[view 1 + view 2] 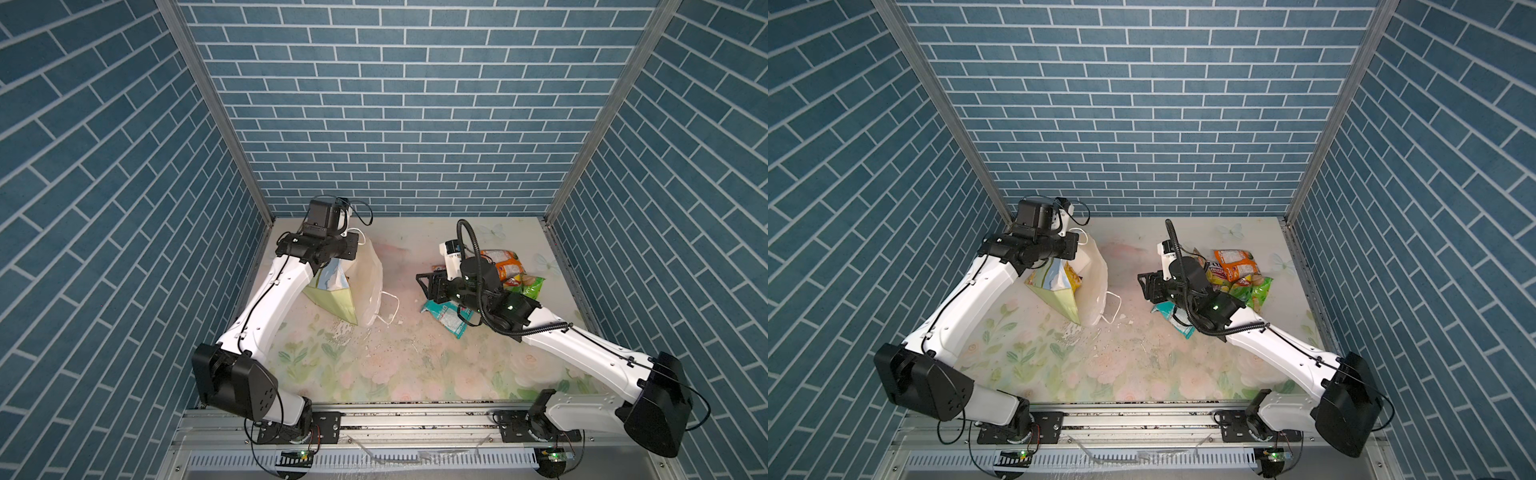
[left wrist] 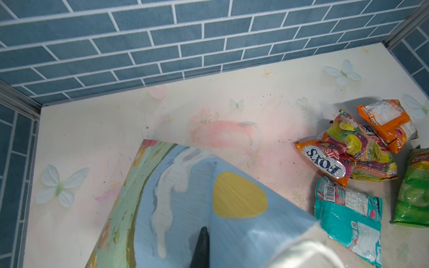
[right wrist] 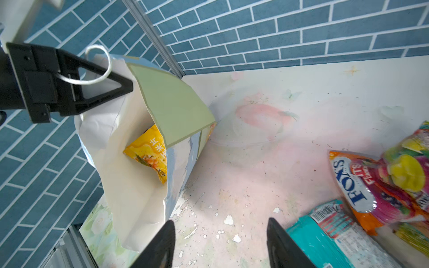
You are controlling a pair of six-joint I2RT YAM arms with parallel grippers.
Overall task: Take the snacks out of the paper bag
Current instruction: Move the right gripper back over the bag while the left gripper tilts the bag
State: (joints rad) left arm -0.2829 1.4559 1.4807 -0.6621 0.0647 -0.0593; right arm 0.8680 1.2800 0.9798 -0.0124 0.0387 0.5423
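Your left pincer [image 3: 128,89] is clamping the paper bag [image 3: 130,190] by its rim while your right pincer [image 3: 220,232], jaws apart, is facing the bag's mouth, where the yellow packet [image 3: 148,155] is lying inside, beyond its tips.

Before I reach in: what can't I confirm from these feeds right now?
- Bag contents: in the right wrist view only one yellow packet shows inside the paper bag; its green flap hides anything deeper.
- Count of the snack pile: the right arm overlaps it in both top views; frame edges cut it in both wrist views.
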